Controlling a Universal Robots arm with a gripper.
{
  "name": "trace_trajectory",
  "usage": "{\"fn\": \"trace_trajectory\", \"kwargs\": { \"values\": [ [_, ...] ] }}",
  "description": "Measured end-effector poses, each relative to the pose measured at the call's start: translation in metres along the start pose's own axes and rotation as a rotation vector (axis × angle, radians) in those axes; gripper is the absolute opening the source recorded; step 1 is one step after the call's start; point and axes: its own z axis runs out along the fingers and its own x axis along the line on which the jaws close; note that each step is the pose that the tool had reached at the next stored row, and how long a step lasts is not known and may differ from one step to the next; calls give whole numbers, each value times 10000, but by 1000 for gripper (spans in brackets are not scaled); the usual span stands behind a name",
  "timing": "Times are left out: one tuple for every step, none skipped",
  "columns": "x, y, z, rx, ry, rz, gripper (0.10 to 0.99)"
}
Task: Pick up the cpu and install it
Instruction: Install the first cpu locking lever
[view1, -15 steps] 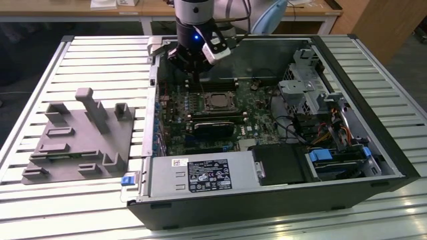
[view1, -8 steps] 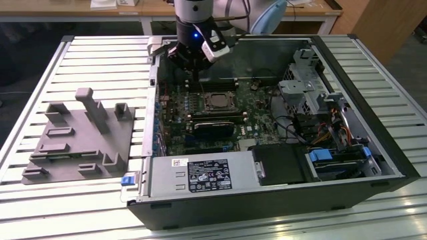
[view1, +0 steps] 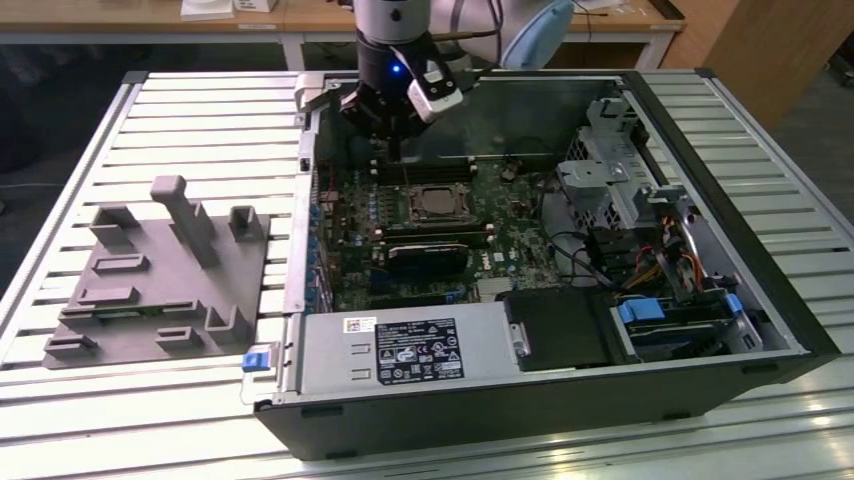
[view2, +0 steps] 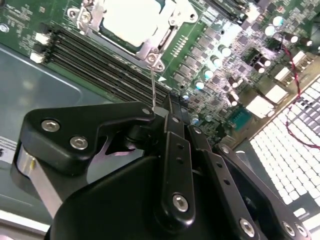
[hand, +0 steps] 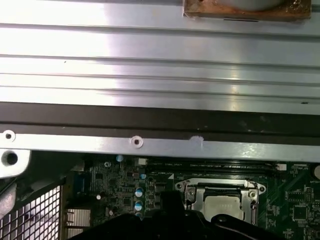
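The cpu (view1: 435, 203) is sitting in its socket frame (hand: 218, 199) on the green board inside the computer case (view1: 534, 390). The claw (view1: 395, 135) is hanging just beside it, its fingers pressed together, holding nothing.

The gripper (view1: 396, 140) hung inside the open computer case (view1: 694, 330), over the far edge of the green motherboard (view1: 400, 250), near the cpu (view1: 435, 203) in its socket, while the grey fixture plate (view1: 160, 285) lay beside the case.
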Motion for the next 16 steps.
{"fn": "trace_trajectory", "kwargs": {
  "values": [
    [-18,2,2,0,1,0,106],
    [-39,3,3,1,2,0,106],
    [-62,4,5,1,4,0,106],
    [-85,5,6,1,6,1,106],
    [-110,6,7,1,7,1,106],
    [-138,6,10,1,9,1,106],
    [-167,6,12,1,12,-1,106],
    [-198,6,14,1,16,0,106],
    [-228,6,17,0,19,2,106],
    [-261,5,19,1,22,1,106],
    [-284,5,22,1,24,0,106],
    [-295,5,23,0,24,0,106],
    [-296,4,23,2,23,1,106],
    [-296,4,23,3,24,0,106],
    [-296,4,23,3,24,1,106],
    [-296,5,24,0,24,2,106]
  ]
}}
